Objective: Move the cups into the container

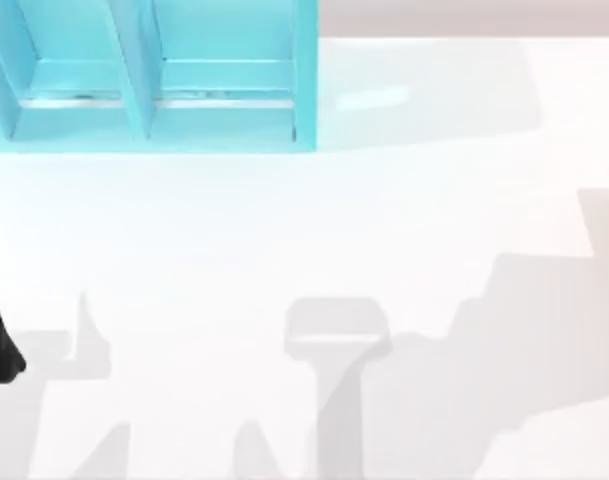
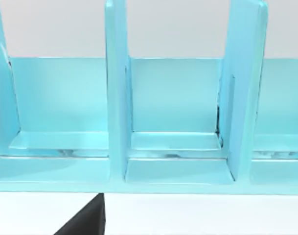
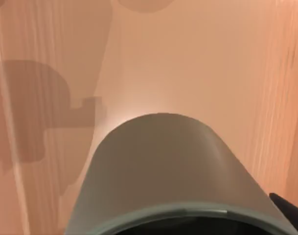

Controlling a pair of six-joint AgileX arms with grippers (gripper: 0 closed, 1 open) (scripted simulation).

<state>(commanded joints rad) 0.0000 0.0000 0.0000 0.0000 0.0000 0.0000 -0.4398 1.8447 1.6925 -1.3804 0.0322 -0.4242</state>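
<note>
The container (image 1: 224,100) has no cup in its visible compartments; the olive cup (image 3: 173,166) sits close under the right arm's wrist camera, grip untellable.

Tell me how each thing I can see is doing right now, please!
Light blue plastic container with upright dividers: standing at the table's far left, its visible compartments empty.
Dull olive-green tapered plastic cup: close under the right wrist camera, above the table; whether it is gripped cannot be told.
White table: crossed by grey shadows.
</note>
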